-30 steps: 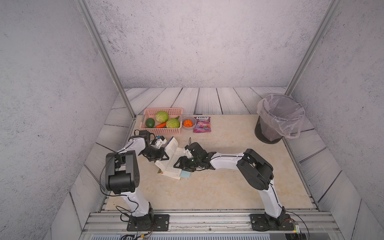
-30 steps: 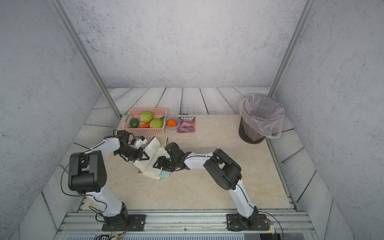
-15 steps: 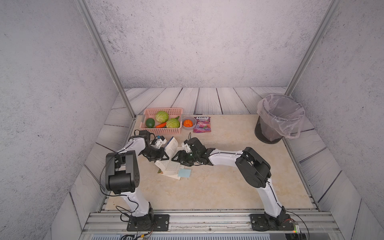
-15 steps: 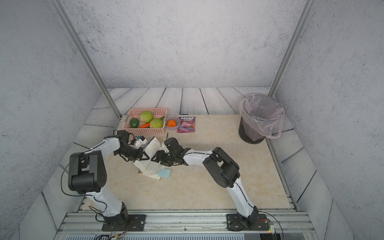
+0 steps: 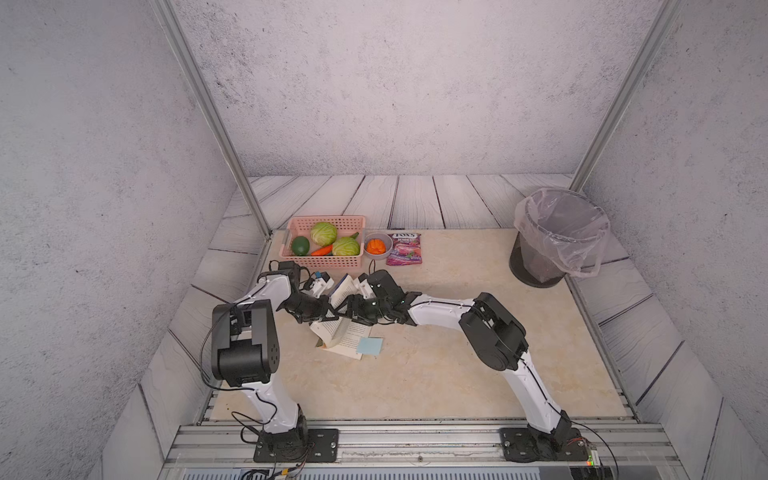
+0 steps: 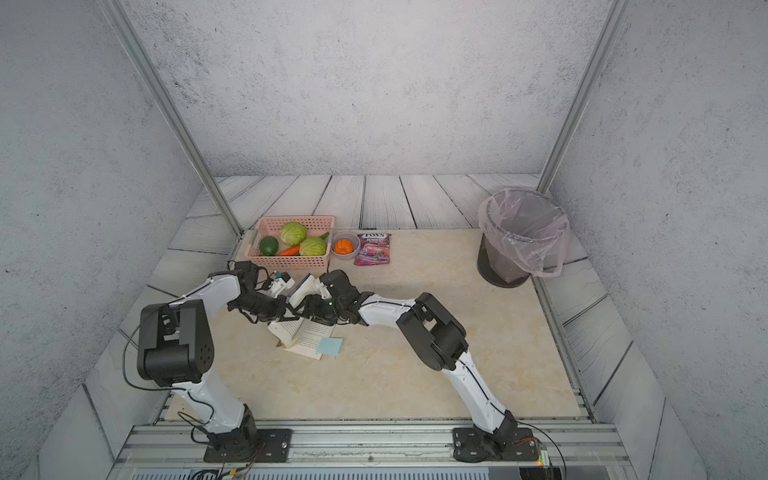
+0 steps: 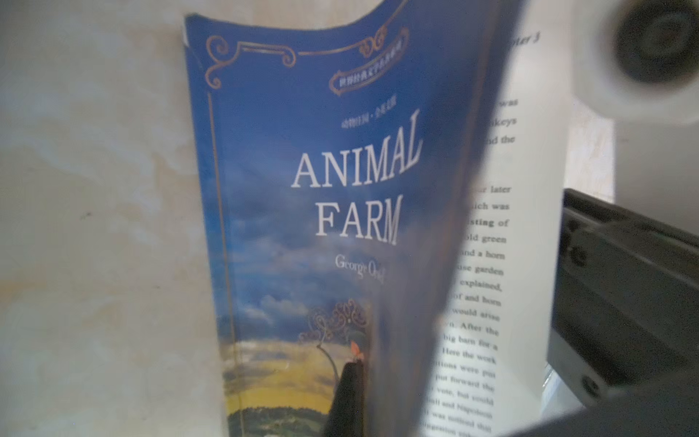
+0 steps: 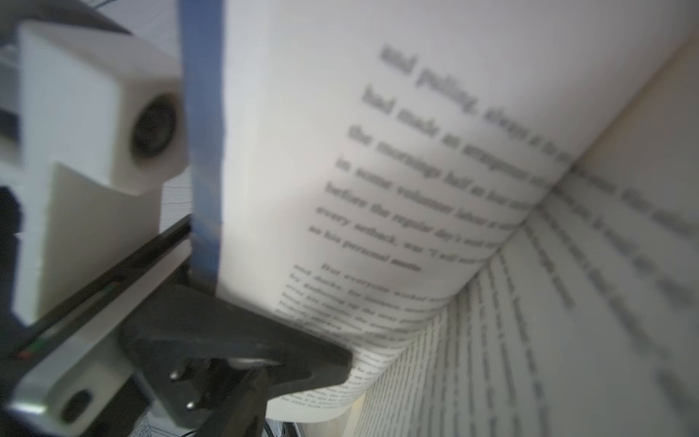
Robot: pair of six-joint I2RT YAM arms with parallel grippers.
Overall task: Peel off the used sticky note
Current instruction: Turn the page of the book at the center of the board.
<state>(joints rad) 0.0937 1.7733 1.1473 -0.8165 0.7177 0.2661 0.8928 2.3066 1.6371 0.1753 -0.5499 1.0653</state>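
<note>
A paperback book (image 5: pixel 347 337) lies open on the table, left of centre in both top views. My left gripper (image 5: pixel 329 300) is shut on its blue front cover (image 7: pixel 302 170) and holds that cover and some pages up. A light blue sticky note (image 5: pixel 370 345) lies flat at the near right corner of the open page (image 6: pixel 331 345), partly overhanging the table. My right gripper (image 5: pixel 353 311) hovers low over the book's far part, close to the left gripper and away from the note. Curled pages (image 8: pixel 378 189) fill the right wrist view.
A pink basket (image 5: pixel 328 261) of vegetables stands at the back left. Beside it are a small grey bowl (image 5: pixel 388 250) holding something orange and a purple candy bag (image 5: pixel 404 248). A lined waste bin (image 5: pixel 536 272) stands at the back right.
My right gripper has drawn back from over the sticky note toward the raised cover, leaving the note uncovered on the page corner. The left arm still holds the cover in place.
</note>
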